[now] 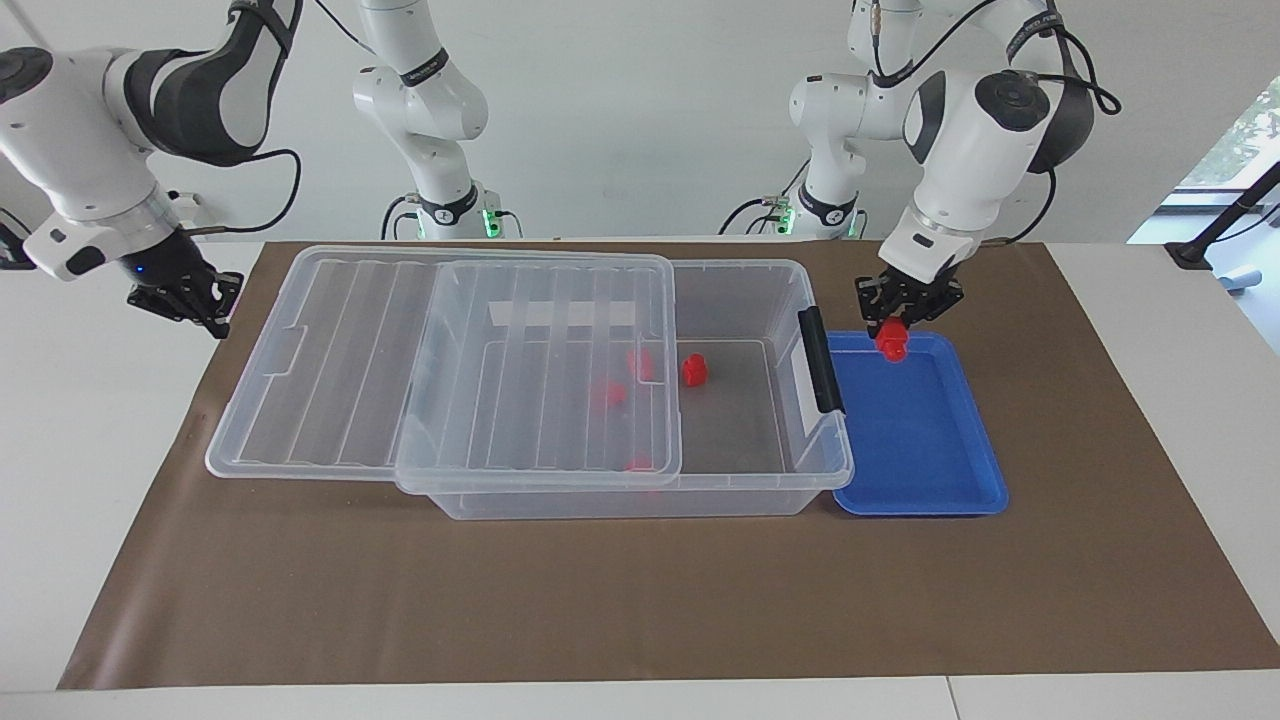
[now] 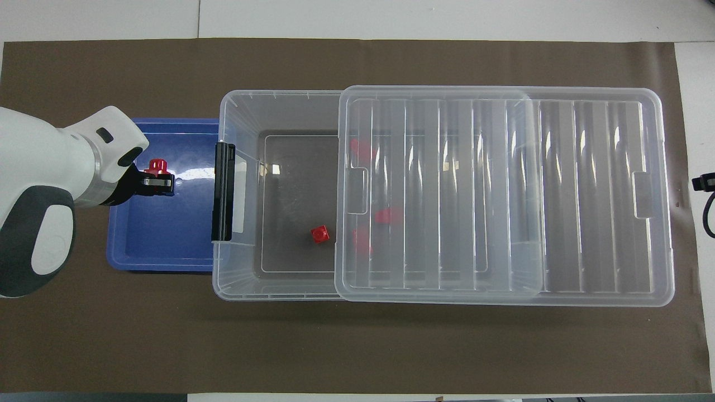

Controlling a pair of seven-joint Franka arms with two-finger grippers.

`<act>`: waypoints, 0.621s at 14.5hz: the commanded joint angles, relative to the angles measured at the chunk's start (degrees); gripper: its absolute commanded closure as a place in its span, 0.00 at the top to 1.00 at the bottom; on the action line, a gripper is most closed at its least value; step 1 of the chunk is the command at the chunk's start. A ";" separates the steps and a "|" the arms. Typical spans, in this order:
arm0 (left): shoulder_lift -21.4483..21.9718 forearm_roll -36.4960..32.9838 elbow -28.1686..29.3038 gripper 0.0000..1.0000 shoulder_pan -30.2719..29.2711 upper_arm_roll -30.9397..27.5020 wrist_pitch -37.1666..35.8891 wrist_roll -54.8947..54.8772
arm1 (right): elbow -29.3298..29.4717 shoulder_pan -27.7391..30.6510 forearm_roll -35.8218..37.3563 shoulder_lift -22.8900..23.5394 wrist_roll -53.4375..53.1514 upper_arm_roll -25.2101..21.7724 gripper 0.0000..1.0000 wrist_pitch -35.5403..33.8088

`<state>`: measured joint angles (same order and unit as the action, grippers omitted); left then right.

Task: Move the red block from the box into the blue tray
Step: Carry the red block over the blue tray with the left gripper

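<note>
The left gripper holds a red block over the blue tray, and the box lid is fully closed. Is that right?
Not quite. The lid is slid partway off the box, leaving the end beside the blue tray open, as the overhead view shows. The rest holds: the left gripper holds a red block over the tray.

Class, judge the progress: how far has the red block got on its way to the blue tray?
Done: the red block is out of the box. In hand: the left claw holds it over the blue tray. Left: lowering and releasing it. The right claw is moving down, shut.
</note>
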<state>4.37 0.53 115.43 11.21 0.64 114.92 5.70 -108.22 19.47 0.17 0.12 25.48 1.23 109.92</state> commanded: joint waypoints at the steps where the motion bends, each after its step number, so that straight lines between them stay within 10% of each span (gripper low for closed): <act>1: -1.54 -0.36 4.27 0.00 -1.10 0.50 7.40 -1.04 | -3.21 0.31 0.26 -0.21 0.89 0.62 0.00 3.62; 9: -12.10 -0.27 9.19 0.00 -6.11 0.50 23.40 -5.96 | -5.68 -3.11 0.00 -0.12 -3.77 1.06 0.00 5.83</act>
<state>-6.69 0.53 122.05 6.32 0.69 133.26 0.72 -112.72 18.00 0.16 0.88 24.06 1.92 115.27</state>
